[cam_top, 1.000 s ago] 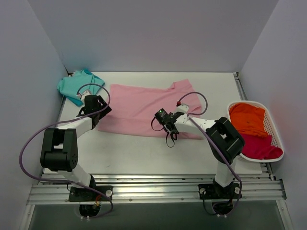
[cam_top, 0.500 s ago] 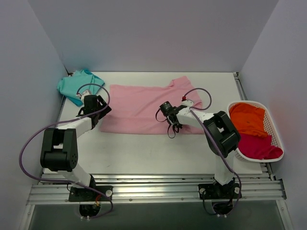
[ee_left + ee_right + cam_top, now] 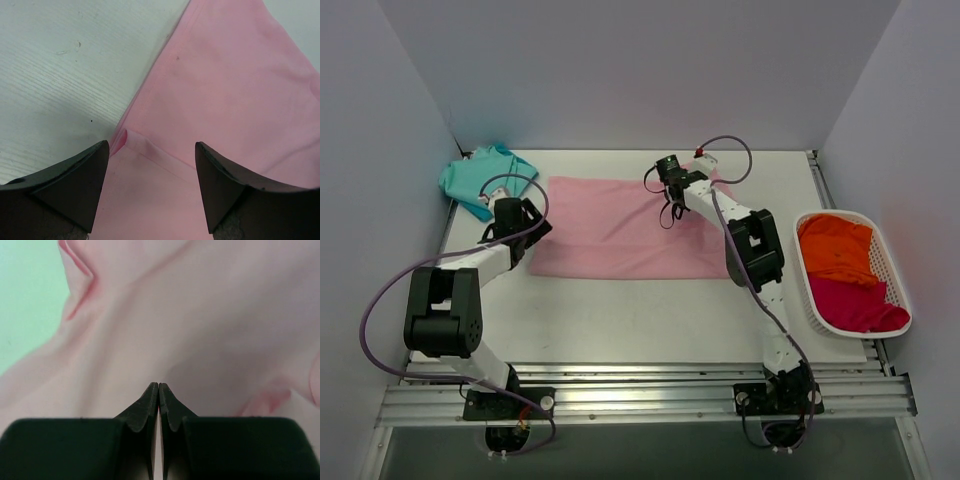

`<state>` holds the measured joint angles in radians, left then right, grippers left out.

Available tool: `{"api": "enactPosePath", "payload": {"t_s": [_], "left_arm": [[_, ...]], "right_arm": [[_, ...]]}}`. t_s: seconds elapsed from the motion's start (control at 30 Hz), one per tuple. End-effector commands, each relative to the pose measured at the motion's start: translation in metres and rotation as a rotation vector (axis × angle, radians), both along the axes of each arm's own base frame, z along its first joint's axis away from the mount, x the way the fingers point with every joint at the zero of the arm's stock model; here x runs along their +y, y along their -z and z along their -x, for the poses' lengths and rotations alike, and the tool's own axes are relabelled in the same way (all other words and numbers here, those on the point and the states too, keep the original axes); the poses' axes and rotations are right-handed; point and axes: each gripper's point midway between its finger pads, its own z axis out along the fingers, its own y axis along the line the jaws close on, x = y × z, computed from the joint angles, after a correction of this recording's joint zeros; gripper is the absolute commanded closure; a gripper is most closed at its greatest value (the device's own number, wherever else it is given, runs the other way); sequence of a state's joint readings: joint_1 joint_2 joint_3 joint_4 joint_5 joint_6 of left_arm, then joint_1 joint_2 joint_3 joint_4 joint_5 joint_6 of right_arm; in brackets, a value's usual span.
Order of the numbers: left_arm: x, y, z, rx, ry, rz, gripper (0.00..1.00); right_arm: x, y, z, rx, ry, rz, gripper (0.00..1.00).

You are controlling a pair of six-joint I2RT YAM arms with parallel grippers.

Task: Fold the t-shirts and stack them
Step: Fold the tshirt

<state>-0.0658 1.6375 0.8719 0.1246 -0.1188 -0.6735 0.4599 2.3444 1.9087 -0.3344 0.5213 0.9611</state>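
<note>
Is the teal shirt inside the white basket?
No, the teal shirt lies on the table at its far left corner, away from the basket.

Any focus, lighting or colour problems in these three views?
Top external: soft, even light, sharp, no glare. Left wrist: table grain and pink t-shirt crisp, fingers dark and underlit. Right wrist: the t-shirt is blurred, out of focus, and the table corner looks green-tinted.

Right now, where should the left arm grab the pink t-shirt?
Pink t-shirt: pinch its left edge, coming from the bare table side. The edge lies flat and exposed there, and the open left gripper sits over it.
</note>
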Motion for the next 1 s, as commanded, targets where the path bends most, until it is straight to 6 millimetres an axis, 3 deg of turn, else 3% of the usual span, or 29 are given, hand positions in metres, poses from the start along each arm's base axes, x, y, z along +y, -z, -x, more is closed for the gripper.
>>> {"api": "enactPosePath", "payload": {"t_s": [0.0,0.03,0.07,0.1,0.13,0.17,0.2,0.23,0.27,0.3,0.43,0.47,0.53,0.57,0.6,0.63,0.67,0.73,0.77,0.8,0.83,0.87,0.9,0.93,0.97], "left_arm": [[0.003,-0.009,-0.008,-0.044,-0.005,0.009,0.22],[0.003,-0.010,-0.008,-0.049,-0.008,0.006,0.22],[0.004,-0.012,-0.008,-0.055,-0.012,0.004,0.22],[0.005,-0.011,-0.007,-0.055,-0.013,0.003,0.22],[0.005,-0.012,-0.008,-0.060,-0.015,0.003,0.22],[0.004,-0.013,-0.008,-0.067,-0.013,0.001,0.22],[0.004,-0.014,-0.008,-0.075,-0.011,0.000,0.22],[0.003,-0.017,-0.008,-0.082,-0.007,-0.001,0.22],[0.004,-0.018,-0.007,-0.087,-0.009,-0.002,0.24],[0.004,-0.021,-0.007,-0.101,-0.013,-0.005,0.24],[0.004,-0.035,0.008,-0.145,-0.045,0.005,0.24],[-0.001,-0.037,0.011,-0.150,-0.047,0.020,0.24],[-0.007,-0.045,0.015,-0.171,-0.047,0.024,0.24],[-0.014,-0.047,0.017,-0.173,-0.035,0.023,0.24],[-0.017,-0.048,0.017,-0.175,-0.031,0.018,0.24],[-0.018,-0.050,0.016,-0.176,-0.035,0.012,0.23],[-0.020,-0.058,0.010,-0.191,-0.030,0.018,0.23],[-0.024,-0.058,-0.003,-0.181,-0.006,0.018,0.21],[-0.026,-0.059,-0.010,-0.173,0.019,0.003,0.20],[-0.029,-0.082,-0.028,-0.196,0.036,0.001,0.20],[-0.029,-0.085,-0.039,-0.189,0.045,-0.005,0.20],[-0.030,-0.070,-0.049,-0.147,0.063,-0.025,0.20],[-0.030,-0.090,-0.068,-0.180,0.067,-0.026,0.20],[-0.025,-0.073,-0.079,-0.145,0.068,-0.027,0.20],[-0.028,-0.073,-0.089,-0.145,0.100,-0.013,0.20]], "right_arm": [[-0.013,-0.040,-0.029,-0.070,-0.025,0.024,1.00],[-0.013,-0.048,-0.031,-0.090,-0.035,0.017,1.00],[-0.016,-0.079,-0.029,-0.144,-0.038,0.016,1.00],[-0.019,-0.091,-0.025,-0.166,-0.033,0.016,0.99],[-0.026,-0.083,-0.013,-0.155,-0.032,0.031,0.83],[-0.031,-0.114,-0.005,-0.210,-0.025,0.023,0.72],[-0.036,-0.122,0.002,-0.230,-0.021,0.025,0.50],[-0.046,-0.103,0.021,-0.185,-0.019,0.054,0.41],[-0.055,-0.128,0.032,-0.229,0.001,0.057,0.32],[-0.062,-0.131,0.043,-0.230,0.016,0.065,0.22],[-0.088,-0.132,0.096,-0.228,0.045,0.092,0.13],[-0.098,-0.129,0.117,-0.227,0.045,0.095,0.13],[-0.102,-0.130,0.126,-0.269,0.026,0.052,0.12],[-0.111,-0.120,0.142,-0.264,0.011,0.041,0.11],[-0.103,-0.127,0.135,-0.328,-0.031,-0.039,0.11],[-0.105,-0.125,0.135,-0.342,-0.047,-0.067,0.11],[-0.121,-0.126,0.132,-0.358,-0.029,-0.088,0.11],[-0.116,-0.136,0.117,-0.399,-0.075,-0.127,0.11],[-0.121,-0.126,0.106,-0.364,-0.077,-0.103,0.11],[-0.124,-0.122,0.100,-0.326,-0.072,-0.088,0.11],[-0.124,-0.150,0.078,-0.371,-0.071,-0.091,0.11],[-0.121,-0.134,0.064,-0.327,-0.089,-0.095,0.11],[-0.130,-0.133,0.052,-0.319,-0.079,-0.095,0.11],[-0.129,-0.152,0.035,-0.359,-0.079,-0.117,0.11],[-0.125,-0.137,0.024,-0.332,-0.102,-0.150,0.11]]}}
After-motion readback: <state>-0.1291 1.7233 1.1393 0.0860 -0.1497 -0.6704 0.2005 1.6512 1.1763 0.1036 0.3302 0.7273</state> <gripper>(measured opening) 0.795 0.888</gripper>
